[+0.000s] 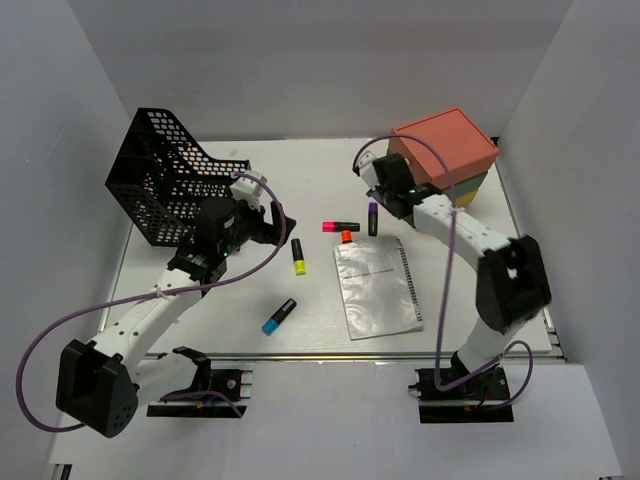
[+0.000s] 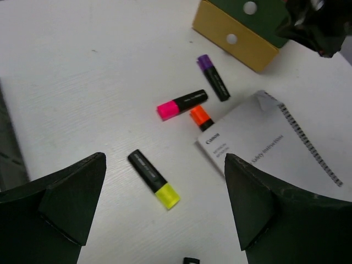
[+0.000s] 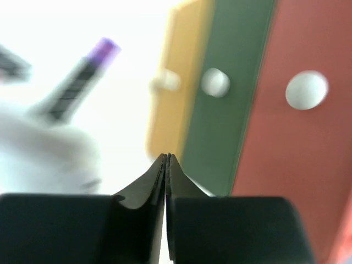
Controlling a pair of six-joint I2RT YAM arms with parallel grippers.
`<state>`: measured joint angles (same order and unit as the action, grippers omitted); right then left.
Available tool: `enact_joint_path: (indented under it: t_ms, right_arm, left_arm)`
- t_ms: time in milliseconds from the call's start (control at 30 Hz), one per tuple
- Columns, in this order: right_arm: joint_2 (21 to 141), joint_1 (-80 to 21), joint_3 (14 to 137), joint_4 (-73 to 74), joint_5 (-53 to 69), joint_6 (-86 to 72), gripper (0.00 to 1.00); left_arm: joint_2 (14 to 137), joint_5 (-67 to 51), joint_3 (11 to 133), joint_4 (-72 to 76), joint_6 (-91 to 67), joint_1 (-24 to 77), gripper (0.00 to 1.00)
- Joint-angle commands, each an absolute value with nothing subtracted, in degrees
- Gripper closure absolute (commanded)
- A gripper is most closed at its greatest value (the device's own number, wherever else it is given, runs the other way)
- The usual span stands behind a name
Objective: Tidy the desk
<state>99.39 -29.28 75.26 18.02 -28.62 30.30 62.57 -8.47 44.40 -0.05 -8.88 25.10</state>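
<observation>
The desk (image 1: pixel 200 300) is a white tabletop. On it lie a yellow highlighter (image 1: pixel 298 257), a pink one (image 1: pixel 340 226), an orange one (image 1: pixel 347 236), a purple one (image 1: pixel 373 219), a blue one (image 1: pixel 279 316) and a grey booklet (image 1: pixel 378 288). My left gripper (image 1: pixel 268 222) is open and empty, hovering above the yellow highlighter (image 2: pixel 154 179), which lies between its fingers (image 2: pixel 77 198) in the left wrist view. My right gripper (image 1: pixel 378 178) is shut and empty, its tips (image 3: pixel 166 157) close to the front of the drawer box (image 3: pixel 231 110).
A black mesh basket (image 1: pixel 170 180) stands at the back left. The coral, green and yellow drawer box (image 1: pixel 447 155) stands at the back right, with white knobs (image 3: pixel 215 82) on its drawers. A metal rail (image 1: pixel 330 357) runs along the front edge.
</observation>
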Motion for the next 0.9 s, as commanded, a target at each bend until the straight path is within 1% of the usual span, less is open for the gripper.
enact_joint_path:
  t_ms: [0, 33, 67, 100, 133, 200, 267, 333, 400, 433, 467, 600, 633, 667, 767, 867]
  right_arm:
    - [84.9, -28.8, 79.5, 29.4, 2.0, 26.8, 0.92]
    - [82.8, -28.7, 78.5, 30.0, 5.2, 26.8, 0.48]
    - [80.7, -28.5, 77.1, 30.7, 8.1, 26.5, 0.28]
    - [76.9, -27.5, 73.8, 30.8, 11.0, 25.8, 0.14]
    - [75.5, -27.0, 71.7, 31.5, 12.4, 25.1, 0.11]
    - [71.7, -25.4, 67.5, 33.0, 15.5, 23.4, 0.11]
    - [68.9, -22.8, 60.6, 33.7, 18.5, 22.2, 0.11]
    - [67.0, -20.0, 53.9, 32.3, 19.7, 21.2, 0.11]
    - [65.0, -18.2, 48.6, 29.6, 20.7, 18.7, 0.11]
    - [64.8, -17.1, 47.4, 29.6, 20.9, 17.7, 0.11]
    - [64.8, -16.4, 46.5, 28.0, 20.9, 16.6, 0.11]
    - [65.0, -12.4, 43.5, 24.2, 22.3, 13.7, 0.11]
    - [65.2, -12.1, 42.0, 23.4, 22.5, 13.7, 0.11]
    - [65.4, -11.7, 41.4, 21.9, 22.3, 13.8, 0.12]
    - [66.9, -10.8, 40.4, 20.5, 22.8, 14.1, 0.13]
    - [68.1, -10.8, 39.6, 18.0, 24.4, 14.2, 0.14]
  left_arm:
    - [64.2, -18.3, 43.9, 4.1, -11.9, 26.4, 0.02]
    - [65.5, -22.0, 43.6, 6.0, -13.3, 26.4, 0.02]
    - [66.1, -23.2, 43.2, 7.1, -14.2, 27.0, 0.02]
    - [66.7, -24.1, 43.8, 7.5, -15.5, 27.0, 0.02]
    - [68.4, -27.1, 44.6, 6.4, -17.9, 27.0, 0.06]
    - [70.2, -29.1, 46.2, 3.9, -19.9, 27.6, 0.12]
    - [71.6, -31.4, 46.5, 2.1, -23.8, 29.1, 0.19]
    - [71.6, -30.9, 44.3, 2.6, -28.8, 30.2, 0.21]
    - [71.6, -29.5, 42.1, 3.7, -33.1, 32.0, 0.21]
    - [71.8, -28.5, 41.6, 3.7, -33.9, 32.7, 0.2]
    - [72.6, -26.5, 41.3, 3.7, -34.4, 33.3, 0.15]
    - [74.9, -22.4, 40.4, 4.3, -36.7, 37.3, 0.14]
    - [75.2, -21.7, 40.2, 4.5, -37.0, 37.9, 0.11]
    - [76.2, -19.7, 40.0, 4.7, -37.3, 37.9, 0.06]
    - [78.9, -17.8, 40.0, 5.3, -37.9, 39.6, 0.03]
    - [81.5, -16.8, 39.6, 9.4, -38.8, 40.9, 0.02]
